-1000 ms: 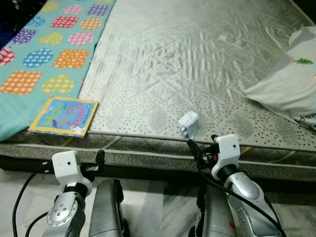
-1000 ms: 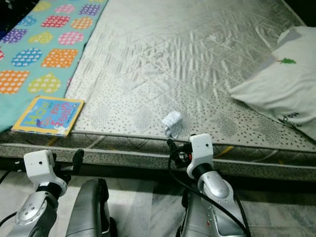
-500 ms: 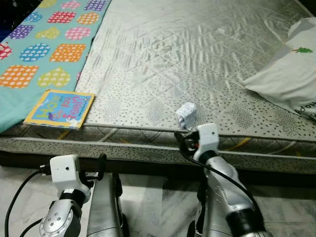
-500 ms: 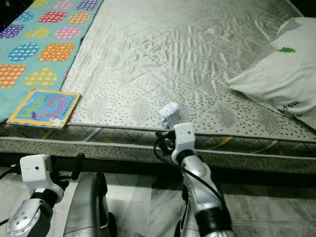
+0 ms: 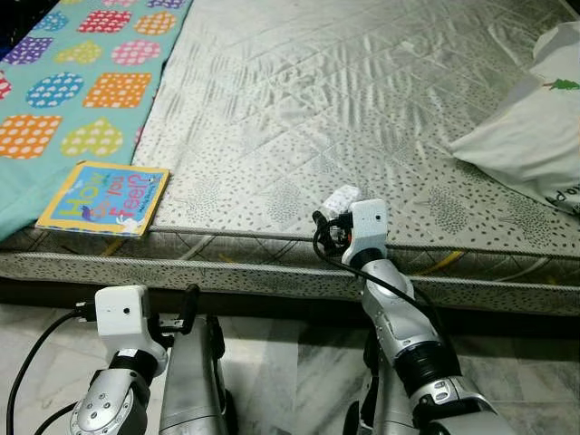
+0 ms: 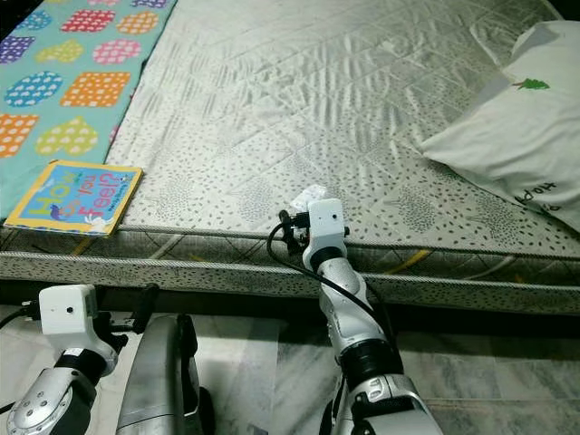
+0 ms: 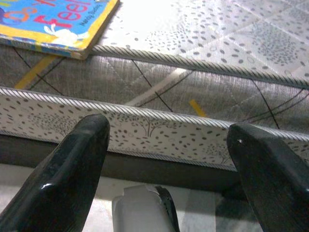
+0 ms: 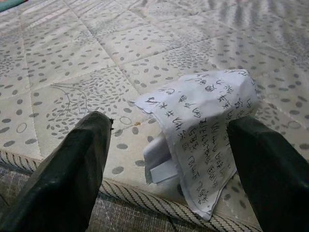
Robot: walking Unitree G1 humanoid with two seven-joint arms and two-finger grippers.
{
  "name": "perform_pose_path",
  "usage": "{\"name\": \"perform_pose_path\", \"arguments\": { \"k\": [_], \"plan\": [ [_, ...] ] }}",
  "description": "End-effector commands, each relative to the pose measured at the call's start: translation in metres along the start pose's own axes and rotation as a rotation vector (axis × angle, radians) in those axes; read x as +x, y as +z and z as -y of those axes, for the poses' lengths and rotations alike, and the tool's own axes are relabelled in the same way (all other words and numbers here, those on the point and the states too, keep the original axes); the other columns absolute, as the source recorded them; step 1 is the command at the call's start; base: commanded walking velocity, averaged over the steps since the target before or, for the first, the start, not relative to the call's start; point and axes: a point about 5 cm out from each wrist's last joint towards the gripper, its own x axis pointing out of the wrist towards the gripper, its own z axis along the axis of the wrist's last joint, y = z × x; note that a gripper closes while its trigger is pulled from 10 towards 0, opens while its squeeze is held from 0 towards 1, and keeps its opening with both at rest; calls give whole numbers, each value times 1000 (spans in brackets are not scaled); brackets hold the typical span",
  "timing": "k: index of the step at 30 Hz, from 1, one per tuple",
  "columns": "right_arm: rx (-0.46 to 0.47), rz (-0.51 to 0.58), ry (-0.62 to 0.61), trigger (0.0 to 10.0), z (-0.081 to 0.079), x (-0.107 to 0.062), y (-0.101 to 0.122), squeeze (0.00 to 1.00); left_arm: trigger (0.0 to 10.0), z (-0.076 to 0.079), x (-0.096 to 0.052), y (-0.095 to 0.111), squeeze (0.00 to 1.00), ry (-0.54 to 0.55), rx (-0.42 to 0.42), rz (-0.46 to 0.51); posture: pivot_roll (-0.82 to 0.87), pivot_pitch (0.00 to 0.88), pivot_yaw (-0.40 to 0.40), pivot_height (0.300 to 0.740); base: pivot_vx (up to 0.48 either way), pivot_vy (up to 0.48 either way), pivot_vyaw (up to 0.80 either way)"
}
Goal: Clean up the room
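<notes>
Spread across most of what I am looking at is the bed (image 5: 362, 100), its grey dotted mattress bare and lightly wrinkled. At its near edge a crumpled paper (image 8: 203, 130), covered in small handwriting, is lying folded over on itself just inside the corded seam. I am judging this to be the step in hand: picking up the scrap as one piece of tidying the room.

I am reaching my right tool (image 8: 169, 164) up to the mattress edge, its two black fingers (image 8: 63, 174) standing wide apart with the paper sitting between them and not yet gripped. Next, I think, I need to push a little further in so the fingers straddle the thickest fold, then close gently; the sheet is light and soft, so it may crush or slide on the slick cover instead of lifting cleanly.

My left tool (image 7: 169, 169) is hanging low in front of the bed's side, fingers also spread wide and holding nothing.

Further along the same edge a children's book (image 5: 102, 198) is lying flat, just beside a teal blanket (image 5: 63, 91) with coloured patches. A white pillow (image 5: 535, 136) is resting at the far right.

I am seeing no bin, basket or box to drop the paper into.
</notes>
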Motion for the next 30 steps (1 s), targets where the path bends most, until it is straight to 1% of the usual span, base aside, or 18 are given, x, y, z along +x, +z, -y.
{"name": "perform_pose_path", "arguments": {
  "k": [1,3,5,11,12,13,14,18,20,22,24,25,26,27,28,29,30],
  "plan": [
    [-28,18,-12,10000,0,2,3,0,10000,-1,-3,1,0,7,8,-5,101,226,2,501,0,0,0],
    [-70,48,-4,10000,-6,4,8,0,10000,-1,-3,1,0,6,10,-5,102,224,4,501,0,0,0],
    [-79,60,-21,10000,-10,8,11,0,10000,0,-3,1,0,5,12,-5,102,224,4,501,0,0,0],
    [-125,56,-61,10000,-18,14,12,0,10000,0,-3,1,0,9,14,-4,117,225,0,501,0,0,0],
    [-151,56,-63,7373,-21,16,12,0,10000,0,-4,1,0,12,14,-5,122,225,-1,501,0,0,0],
    [-161,55,-66,5137,-22,16,12,0,10000,0,-4,1,0,14,14,-5,126,226,-4,501,0,0,0],
    [-183,46,-73,0,-24,17,11,0,10000,-1,-5,2,0,17,14,-4,131,227,-6,501,0,0,0],
    [-204,17,-85,0,-25,18,6,0,10000,-1,-5,2,0,20,16,-3,134,228,-7,501,0,0,0],
    [-242,-6,-112,0,-22,17,2,0,10000,-1,-5,2,0,23,17,-3,135,231,-10,501,0,0,0],
    [-306,-11,-132,0,-19,18,0,0,10000,-1,-5,2,0,24,18,-3,136,232,-10,501,0,0,0],
    [-319,-14,-144,0,-18,18,0,0,10000,-1,-5,2,0,24,18,-4,135,232,-9,501,0,0,0],
    [-342,-27,-162,0,-15,18,-1,0,10000,-1,-5,2,0,25,19,-5,135,232,-9,501,0,0,0],
    [-357,-31,-170,314,-14,18,-1,0,10000,-1,-5,2,0,26,20,-5,135,232,-9,501,0,0,0],
    [-371,-33,-176,314,-13,18,-1,0,10000,-1,-5,2,0,26,21,-6,135,232,-9,501,0,0,0],
    [-378,-42,-192,78,-11,18,-2,0,10000,-1,-5,2,0,27,21,-6,136,232,-10,501,0,0,0],
    [-386,-48,-205,314,-9,19,-2,0,10000,-1,-5,2,0,29,22,-6,136,233,-11,501,0,0,0],
    [-387,-49,-207,314,-8,19,-2,0,10000,-1,-5,2,0,29,22,-5,136,233,-11,501,0,0,0]
  ]
}}
